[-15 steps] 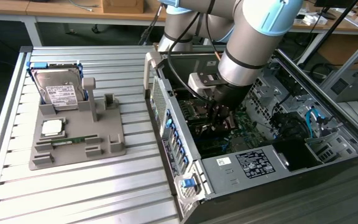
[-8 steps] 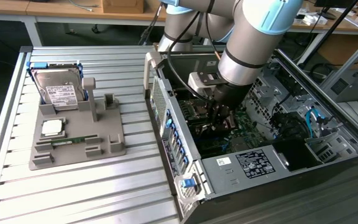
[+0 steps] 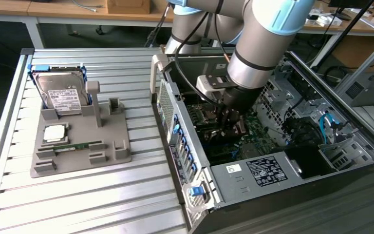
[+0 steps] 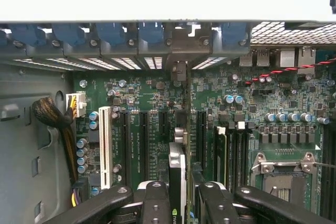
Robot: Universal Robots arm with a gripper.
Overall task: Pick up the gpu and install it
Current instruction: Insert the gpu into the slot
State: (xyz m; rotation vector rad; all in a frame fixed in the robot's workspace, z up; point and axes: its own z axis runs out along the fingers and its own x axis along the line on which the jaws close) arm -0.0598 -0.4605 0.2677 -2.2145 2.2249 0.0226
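In the wrist view the gpu appears edge-on, a thin dark card with a pale metal end bracket reaching toward the case's rear slot openings. My gripper is shut on it, one black finger on each side of the card. The card stands upright over the green motherboard, in line with the black expansion slots. I cannot tell whether its edge sits in a slot. In the exterior view the gripper reaches down inside the open computer case.
A grey fixture on the slatted table at the exterior view's left holds a hard drive, a processor chip and a green memory stick. Inside the case are a white slot, a cable bundle and the processor socket.
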